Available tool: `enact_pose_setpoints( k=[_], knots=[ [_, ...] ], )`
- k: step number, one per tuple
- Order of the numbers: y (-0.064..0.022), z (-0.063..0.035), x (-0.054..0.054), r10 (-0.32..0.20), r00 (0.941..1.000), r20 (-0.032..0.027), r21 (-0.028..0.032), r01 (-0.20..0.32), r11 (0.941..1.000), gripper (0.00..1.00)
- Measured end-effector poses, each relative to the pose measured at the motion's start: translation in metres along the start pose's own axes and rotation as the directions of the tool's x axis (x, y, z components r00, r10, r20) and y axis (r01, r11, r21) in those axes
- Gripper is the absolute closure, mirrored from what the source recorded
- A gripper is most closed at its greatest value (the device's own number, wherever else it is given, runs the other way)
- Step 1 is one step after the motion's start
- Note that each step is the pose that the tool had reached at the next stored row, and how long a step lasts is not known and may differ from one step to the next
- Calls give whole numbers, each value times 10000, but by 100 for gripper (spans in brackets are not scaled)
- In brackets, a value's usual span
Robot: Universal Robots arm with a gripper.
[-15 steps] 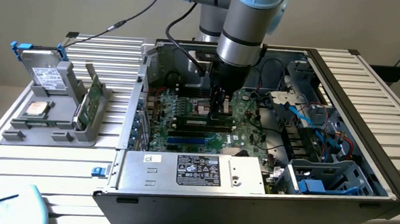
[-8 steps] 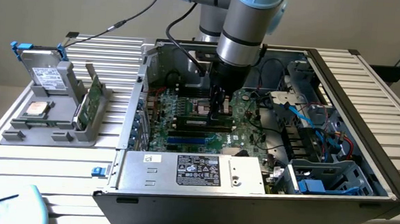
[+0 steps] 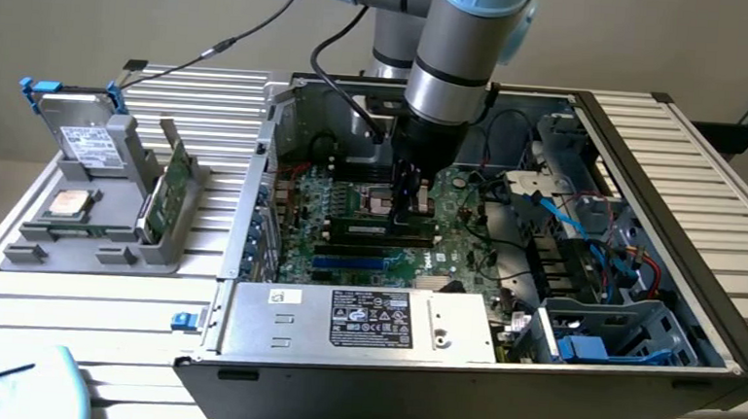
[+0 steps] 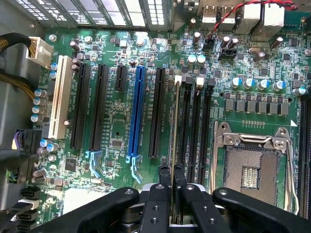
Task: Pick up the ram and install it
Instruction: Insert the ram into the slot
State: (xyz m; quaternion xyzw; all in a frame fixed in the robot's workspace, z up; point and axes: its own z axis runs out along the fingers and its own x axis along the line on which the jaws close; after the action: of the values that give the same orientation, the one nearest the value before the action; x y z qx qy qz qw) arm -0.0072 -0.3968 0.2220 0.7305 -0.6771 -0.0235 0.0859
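Inside the open computer case (image 3: 686,199), my jaws were clamped on the ram (image 4: 174,121), held on edge along the memory slot farthest from the processor socket (image 4: 250,167). Whether it was seated, I could not tell. By my reckoning it was a light, stiff, brittle stick, best pinched mid-length by its top edge, clear of the contacts.

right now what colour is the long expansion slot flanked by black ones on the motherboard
Blue; the slot shows best in the wrist view.

ram (image 4: 174,121) end behind claw (image 4: 171,171), socket (image 4: 252,165) partly covered
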Motion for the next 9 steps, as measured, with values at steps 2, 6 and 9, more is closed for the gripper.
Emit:
enact_pose_setpoints(
  k=[2, 6, 9],
  knots=[
    [0, 1, 1, -2, 10000, 3, -2, 2, 10000, 86],
    [0, 1, 2, -4, 10000, 1, -13, 4, 10000, 86],
    [0, 1, 3, -9, 10000, 0, -25, 9, 10000, 86]
  ],
)
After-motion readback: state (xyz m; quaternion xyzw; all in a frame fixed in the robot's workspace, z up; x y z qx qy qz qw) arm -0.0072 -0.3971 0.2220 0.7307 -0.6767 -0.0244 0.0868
